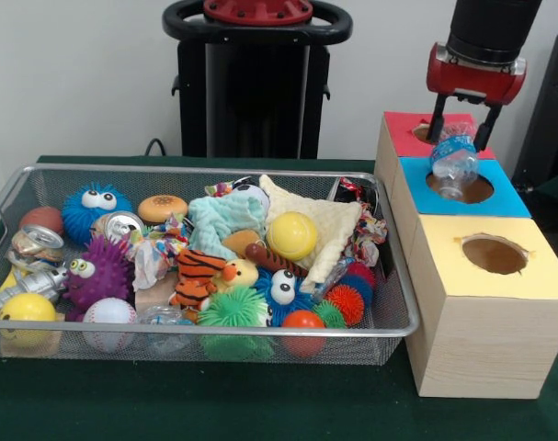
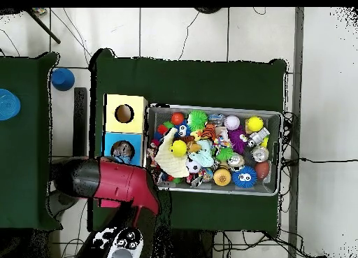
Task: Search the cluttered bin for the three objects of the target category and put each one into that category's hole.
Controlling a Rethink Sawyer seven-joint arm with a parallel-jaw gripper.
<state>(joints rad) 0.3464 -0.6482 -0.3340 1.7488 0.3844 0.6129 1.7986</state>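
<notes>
Nearest the front camera, the yellow-faced box is sitting in front of the blue-faced box. Above the blue-faced box's hole, the gripper is hanging with its jaws spread, and a clear plastic bottle is sitting just below and between them, dipping into the hole. The overhead view is hiding the jaws under the red arm, showing only the hole with something pale inside. Well aside of the jaws, the bin is holding mixed toys and cans.
</notes>
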